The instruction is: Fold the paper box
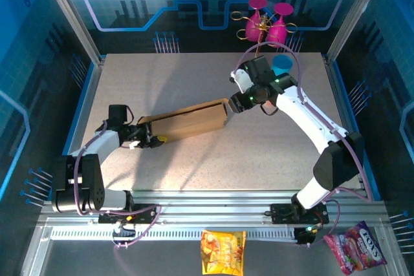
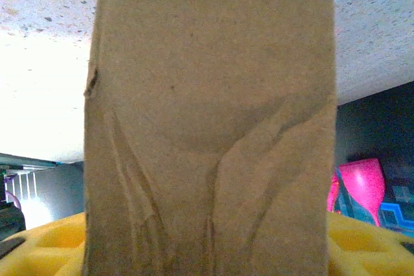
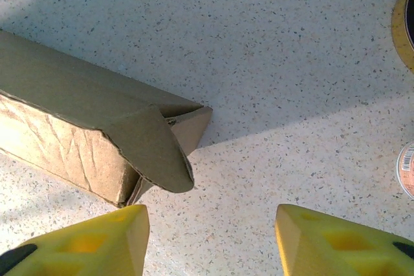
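A pale speckled table (image 1: 259, 153) sits inside a blue-lit enclosure with an aluminium frame. At its left, the left gripper (image 1: 150, 139) is pinched onto the near end of the paper box (image 1: 187, 123). The box is a long brown carton that lies on the table and slants up toward the right, between the two arms. Just off its far end, the right gripper (image 1: 235, 100) has its yellow fingers (image 3: 97, 244) partly open, touching nothing. Two pink goblets (image 1: 265, 25) stand behind it at the back edge, and snack packets (image 1: 223, 250) lie in front of the arm bases. The likely trouble lies at that open end. If the right fingers push the rounded tuck flap (image 3: 155, 153) off-line, it may buckle rather than slide in. Since the carton is held at one end only, a push could also swing or skid it across the table. The left grip looks hard enough to crease the board, so a tighter squeeze risks crushing the wall. The overhead view gives the carton's full length and both arms, but hides the end detail. The right wrist view shows the flap hanging out and a small side flap (image 3: 193, 124) beside it. The left wrist view shows the wrinkles running up the panel from between the pads.
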You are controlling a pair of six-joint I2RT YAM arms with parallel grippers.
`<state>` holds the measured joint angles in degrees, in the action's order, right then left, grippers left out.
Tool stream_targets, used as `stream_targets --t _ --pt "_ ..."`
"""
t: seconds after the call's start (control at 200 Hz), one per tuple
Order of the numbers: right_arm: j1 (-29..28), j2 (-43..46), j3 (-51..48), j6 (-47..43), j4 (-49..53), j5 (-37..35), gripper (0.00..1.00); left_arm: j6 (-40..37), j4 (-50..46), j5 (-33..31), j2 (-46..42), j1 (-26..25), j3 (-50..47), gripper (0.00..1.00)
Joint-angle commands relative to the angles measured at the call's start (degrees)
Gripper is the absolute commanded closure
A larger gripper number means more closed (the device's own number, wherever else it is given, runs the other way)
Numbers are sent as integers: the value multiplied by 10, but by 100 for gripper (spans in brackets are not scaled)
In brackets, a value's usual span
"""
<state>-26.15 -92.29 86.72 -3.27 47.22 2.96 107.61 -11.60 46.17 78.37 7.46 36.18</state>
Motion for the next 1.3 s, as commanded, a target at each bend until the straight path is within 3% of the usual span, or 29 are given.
stream_targets --t 0.0,0.145,0.31,0.425,0.655,0.775,1.196,1.246,1.296 --pt "-13 -8 24 -18 16 -17 45 -7 -19 18 7 8 12 42" --pt "-25 -32 49 -27 24 -21 43 -7 -20 18 9 8 13 42" --pt "-39 -49 66 -36 30 -29 48 -7 -22 17 11 11 15 42" --pt "-43 -55 71 -36 32 -33 57 -7 -22 18 13 12 18 42" --pt "-47 -59 85 -25 43 -37 93 -7 -24 18 18 12 25 42" --pt "-53 -60 91 -12 53 -36 100 -7 -22 17 23 13 27 42" --pt "-56 -65 102 19 71 -34 100 -7 -20 16 31 14 29 44" --pt "-52 -68 107 23 73 -30 90 -28 -26 16 31 15 32 44" --pt "-47 -68 112 27 71 -23 87 -29 -27 16 31 15 32 44"
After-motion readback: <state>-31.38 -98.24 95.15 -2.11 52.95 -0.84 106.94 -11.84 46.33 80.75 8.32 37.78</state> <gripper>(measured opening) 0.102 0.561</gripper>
